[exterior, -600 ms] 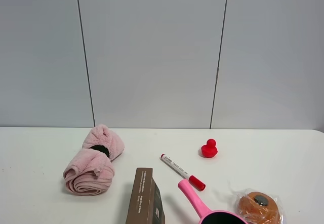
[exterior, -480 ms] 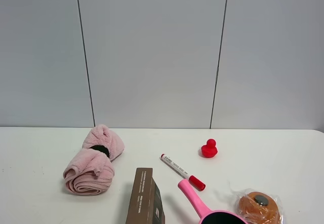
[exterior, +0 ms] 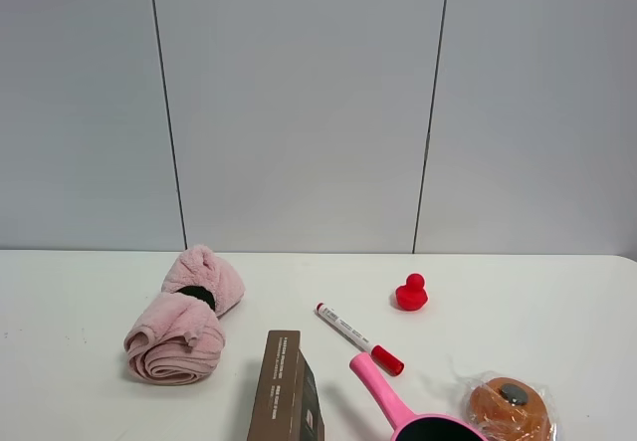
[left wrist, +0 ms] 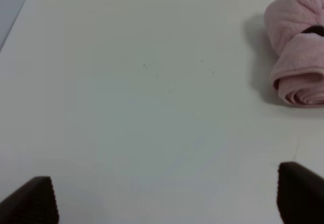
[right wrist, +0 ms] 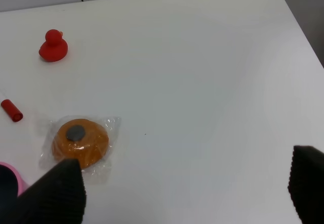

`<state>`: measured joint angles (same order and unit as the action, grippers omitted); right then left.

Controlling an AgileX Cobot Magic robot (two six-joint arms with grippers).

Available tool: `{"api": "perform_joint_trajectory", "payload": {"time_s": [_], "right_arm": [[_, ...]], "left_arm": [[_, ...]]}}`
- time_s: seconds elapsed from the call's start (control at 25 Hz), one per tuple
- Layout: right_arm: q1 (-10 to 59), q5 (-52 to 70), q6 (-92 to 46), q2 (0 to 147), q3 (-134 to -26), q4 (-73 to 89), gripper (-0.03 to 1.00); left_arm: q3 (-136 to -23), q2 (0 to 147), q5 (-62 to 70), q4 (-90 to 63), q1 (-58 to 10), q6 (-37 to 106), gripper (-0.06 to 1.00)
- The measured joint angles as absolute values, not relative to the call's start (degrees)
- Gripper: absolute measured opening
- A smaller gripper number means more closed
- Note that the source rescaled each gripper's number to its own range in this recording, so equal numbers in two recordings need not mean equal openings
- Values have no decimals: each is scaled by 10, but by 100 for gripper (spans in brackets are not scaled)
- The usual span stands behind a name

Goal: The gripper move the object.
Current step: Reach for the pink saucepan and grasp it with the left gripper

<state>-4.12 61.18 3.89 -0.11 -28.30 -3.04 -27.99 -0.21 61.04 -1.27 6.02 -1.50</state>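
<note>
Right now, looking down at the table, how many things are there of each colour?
Pink: 2 (rolled towel, saucepan)
Red: 1 (toy duck)
White with a red cap: 1 (marker)
Brown: 1 (box)
Orange: 1 (wrapped bun)
Total: 6

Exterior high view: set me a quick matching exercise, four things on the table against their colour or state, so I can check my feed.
Things:
1. towel
2. duck
3. saucepan
4. box

Descriptions:
a. brown
b. red
c. pale pink, rolled up
d. bright pink, partly cut off by the bottom edge

Pairs: 1-c, 2-b, 3-d, 4-a
</note>
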Motion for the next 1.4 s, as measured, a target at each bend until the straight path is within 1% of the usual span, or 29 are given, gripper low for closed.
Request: {"api": "perform_joint_trajectory", "payload": {"time_s": [0.52, 0.6, 0.72, 0.84, 1.0, 1.16, 1.28, 1.4], "right_arm": [[-41, 612, 39, -1, -283, -30, 100], [-41, 612, 39, -1, -283, -30, 100], [-41, 612, 39, -1, -283, -30, 100], [-41, 612, 39, -1, -283, -30, 100], [-41, 612, 39, -1, -283, -30, 100], [-41, 612, 39, -1, -283, -30, 100], [-41, 612, 39, -1, -283, -30, 100], [-41, 612, 39, -1, -283, -30, 100]], "left_arm": [[-280, -2, 610, -19, 60, -12, 100], [-284, -2, 610, -41, 60, 6, 100], [-317, 9, 610, -122, 60, 67, 100], [-372, 55, 607, -251, 60, 139, 100], [-454, 148, 606, -376, 60, 221, 100], [-566, 275, 606, -403, 60, 262, 100], [-657, 382, 606, -407, 60, 266, 100], [-755, 495, 637, -412, 60, 258, 100]]}}
